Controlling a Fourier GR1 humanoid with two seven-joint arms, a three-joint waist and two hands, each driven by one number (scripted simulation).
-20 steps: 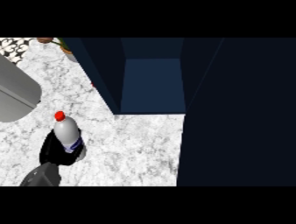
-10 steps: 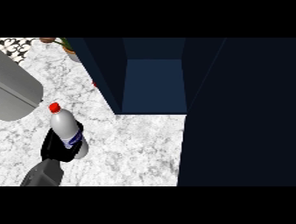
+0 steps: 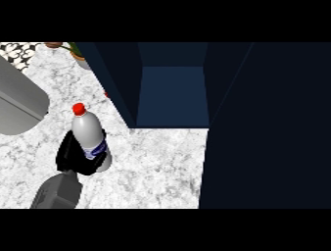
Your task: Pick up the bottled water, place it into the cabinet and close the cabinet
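Observation:
The bottled water [image 3: 89, 133] is a pale grey bottle with a red cap and a blue label band. It stands upright over the white marble counter [image 3: 154, 166], left of the cabinet. My left hand [image 3: 74, 158] is curled round its lower half, and its grey forearm comes in from the lower left. The dark blue cabinet [image 3: 172, 93] stands open, its blue inside showing to the upper right of the bottle. Its door [image 3: 277, 127] is swung out and fills the view's right side. My right hand does not show.
A large grey rounded form [image 3: 6, 98] fills the left edge, close to the bottle. A potted plant [image 3: 73, 50] sits at the counter's back. A small red thing [image 3: 106, 94] peeks out beside the cabinet's left wall.
My left hand has carried the bottle away from me and a little to the right, closer to the cabinet's opening. The cabinet door has not moved.

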